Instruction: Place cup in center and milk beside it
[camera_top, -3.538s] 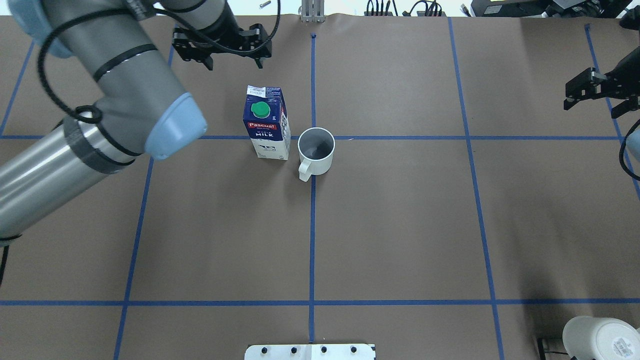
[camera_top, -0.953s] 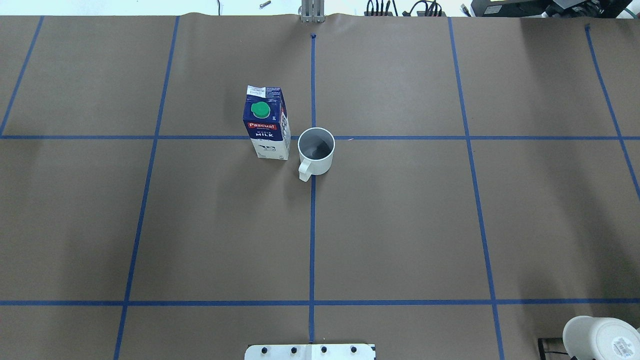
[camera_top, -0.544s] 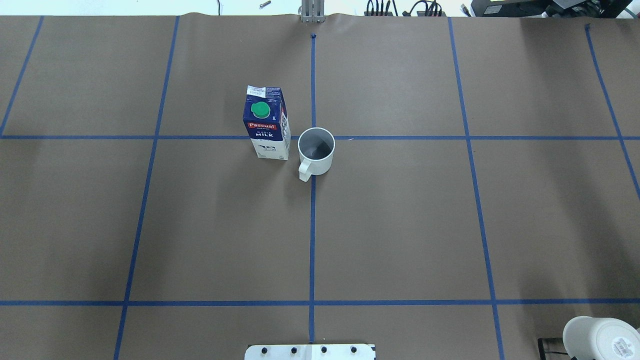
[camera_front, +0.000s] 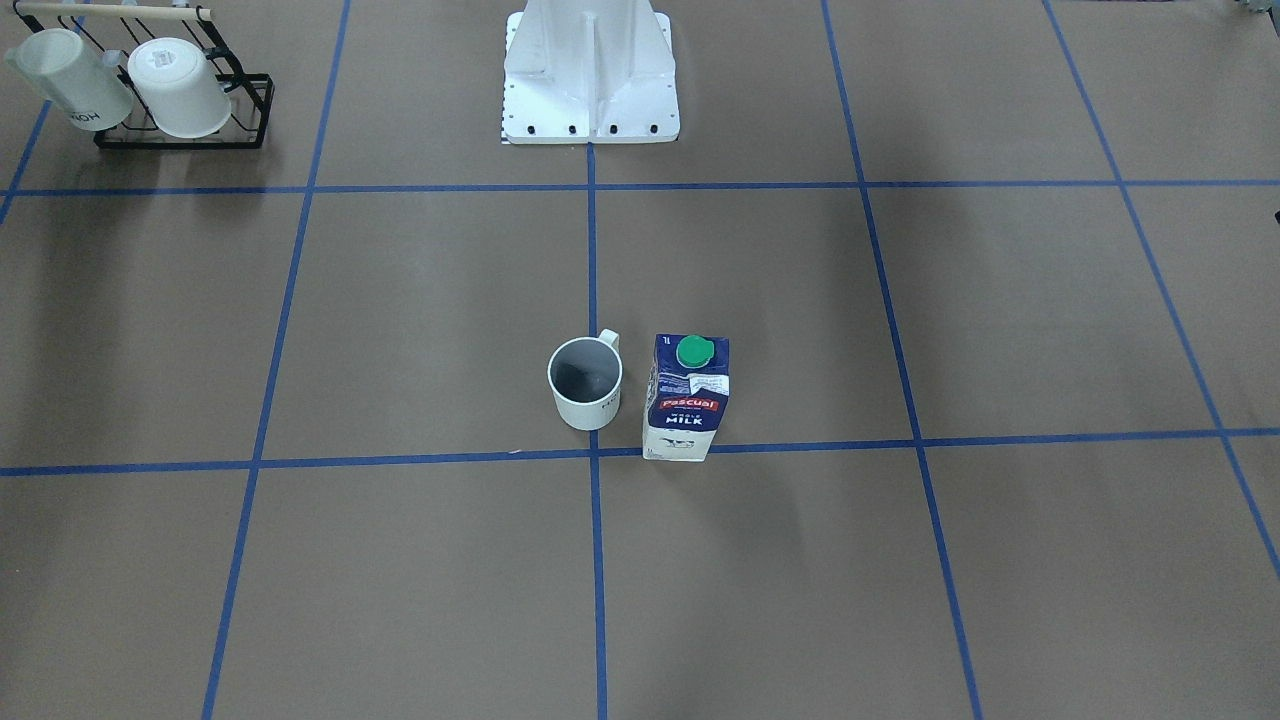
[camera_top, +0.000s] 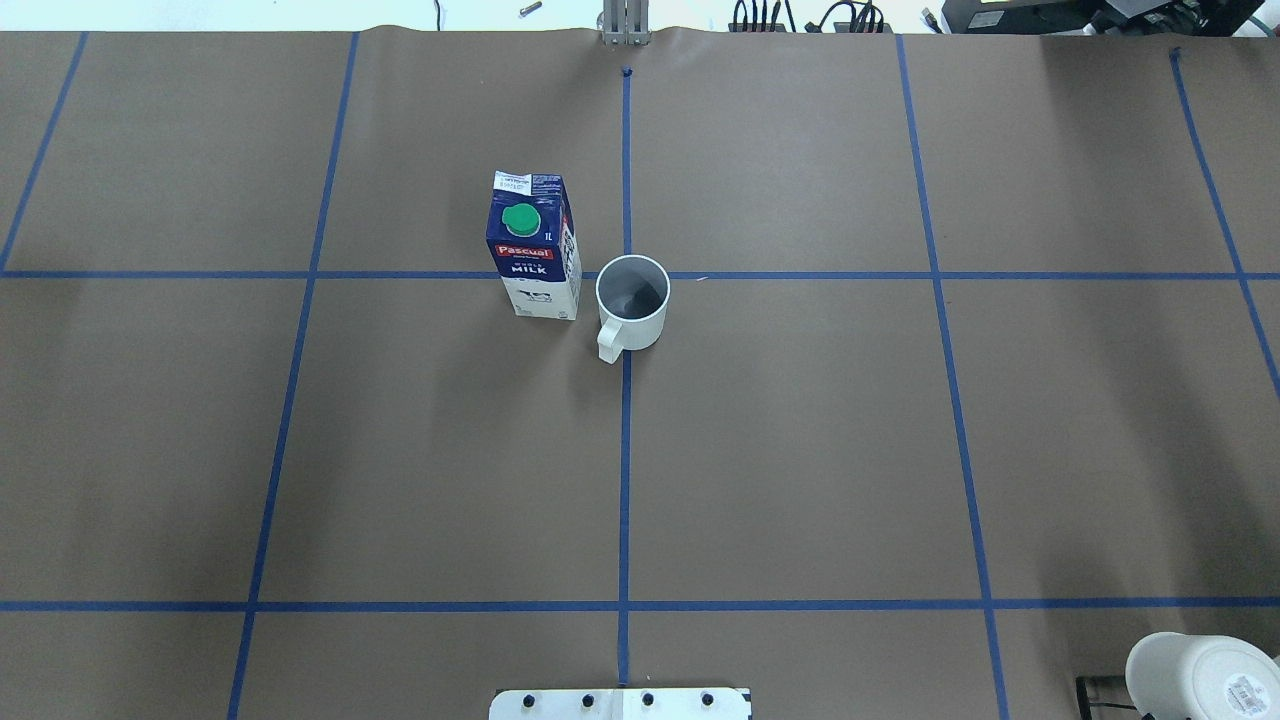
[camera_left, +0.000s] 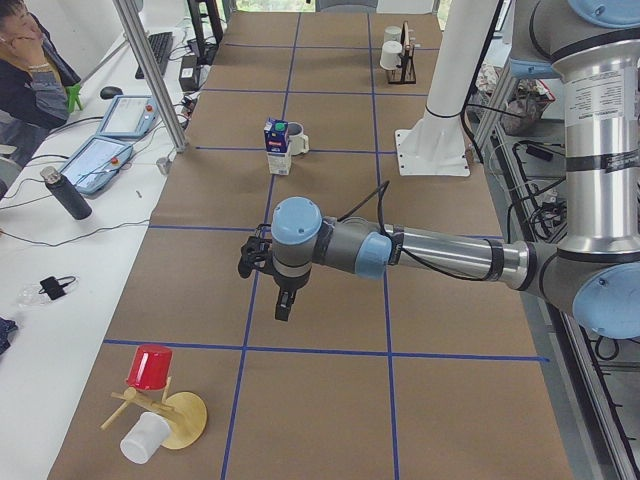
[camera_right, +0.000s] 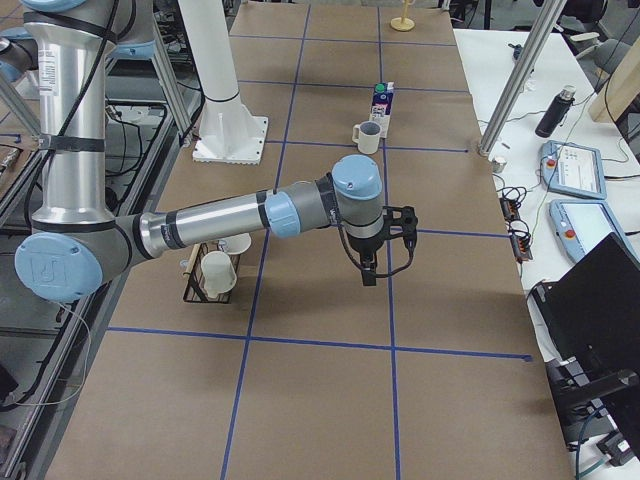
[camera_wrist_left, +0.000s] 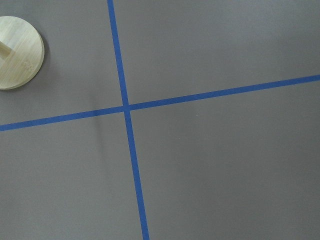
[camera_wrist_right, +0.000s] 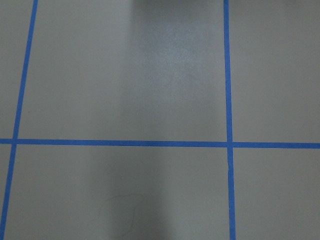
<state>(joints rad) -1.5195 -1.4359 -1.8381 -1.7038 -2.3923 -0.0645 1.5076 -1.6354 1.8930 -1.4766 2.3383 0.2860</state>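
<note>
The white cup (camera_top: 633, 300) stands upright on the center (camera_top: 700, 300), at the middle tape crossing, handle toward the robot. The blue and white milk carton (camera_top: 535, 250) stands upright right beside it, on the robot's left. Both also show in the front-facing view: cup (camera_front: 585, 385), milk (camera_front: 687, 405). Neither gripper touches them. The left gripper (camera_left: 265, 285) hovers over bare table far toward the left end. The right gripper (camera_right: 385, 245) hovers far toward the right end. Both are open.
A black rack (camera_front: 180, 135) with white mugs (camera_front: 180, 90) stands near the robot's white base (camera_front: 590, 80). A wooden mug stand (camera_left: 180, 418) with a red cup (camera_left: 150, 368) and a white cup (camera_left: 145, 438) is at the left end. Operators' desks run along the far side.
Both arms, in the overhead view 3.5 s ago, have left it. Cup and milk have not moved; nothing differs over the last second.
</note>
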